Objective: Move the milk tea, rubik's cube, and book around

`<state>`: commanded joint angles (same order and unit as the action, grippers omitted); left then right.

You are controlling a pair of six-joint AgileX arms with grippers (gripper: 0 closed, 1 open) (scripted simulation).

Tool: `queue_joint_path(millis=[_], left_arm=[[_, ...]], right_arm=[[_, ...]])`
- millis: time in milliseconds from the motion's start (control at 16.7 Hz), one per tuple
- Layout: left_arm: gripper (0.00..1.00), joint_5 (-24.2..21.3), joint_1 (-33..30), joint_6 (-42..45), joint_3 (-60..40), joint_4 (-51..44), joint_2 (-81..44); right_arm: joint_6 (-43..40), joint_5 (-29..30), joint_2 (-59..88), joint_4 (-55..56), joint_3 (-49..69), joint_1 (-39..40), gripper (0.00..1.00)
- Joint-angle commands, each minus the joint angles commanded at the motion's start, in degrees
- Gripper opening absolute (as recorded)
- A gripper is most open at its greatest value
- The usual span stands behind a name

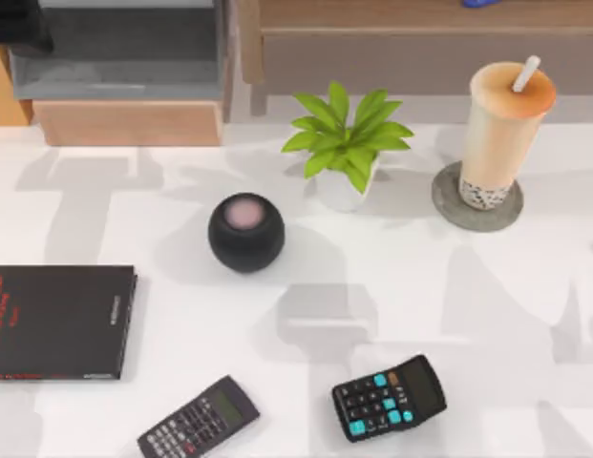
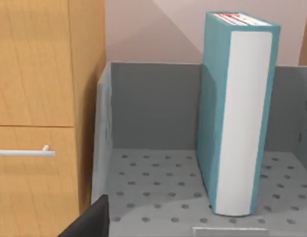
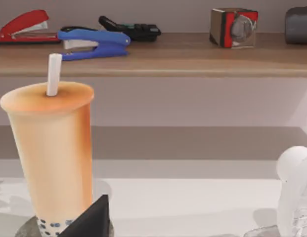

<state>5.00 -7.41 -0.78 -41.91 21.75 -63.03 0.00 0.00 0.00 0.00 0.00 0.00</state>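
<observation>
A white worktop [image 1: 372, 286] with soft grey shadows. At its left edge lies a flat black book with red marks [image 1: 57, 322]. A thick teal-blue hardback book [image 2: 237, 113] stands upright in a grey perforated bin [image 2: 153, 187] beside a wooden cabinet [image 2: 39, 98]. The tall clear cup of peach-beige milk tea [image 1: 498, 134] stands on a round grey coaster [image 1: 449, 205], back right. Whether either arm's jaws are apart is impossible to tell.
</observation>
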Motion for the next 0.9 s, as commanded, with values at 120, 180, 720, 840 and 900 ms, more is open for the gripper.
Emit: queue_joint_path(millis=[120,180,720,840,900], left_arm=[[1.0,1.4,-0.6,-0.4,-7.2,3.9,-12.0],[1.0,2.1,-0.9,-0.5,-10.6,5.7,-17.6],[1.0,4.5,-4.1,0.1,-29.3,15.3,-45.4],[1.0,4.5,-4.2,0.1,-29.7,15.4,-45.9],[1.0,4.5,-4.2,0.1,-29.7,15.4,-45.9]], right_arm=[[0.0,0.0,0.0,0.0,0.0,0.0,1.0],[0.0,0.0,0.0,0.0,0.0,0.0,1.0],[0.0,0.0,0.0,0.0,0.0,0.0,1.0],[0.0,0.0,0.0,0.0,0.0,0.0,1.0],[0.0,0.0,0.0,0.0,0.0,0.0,1.0]])
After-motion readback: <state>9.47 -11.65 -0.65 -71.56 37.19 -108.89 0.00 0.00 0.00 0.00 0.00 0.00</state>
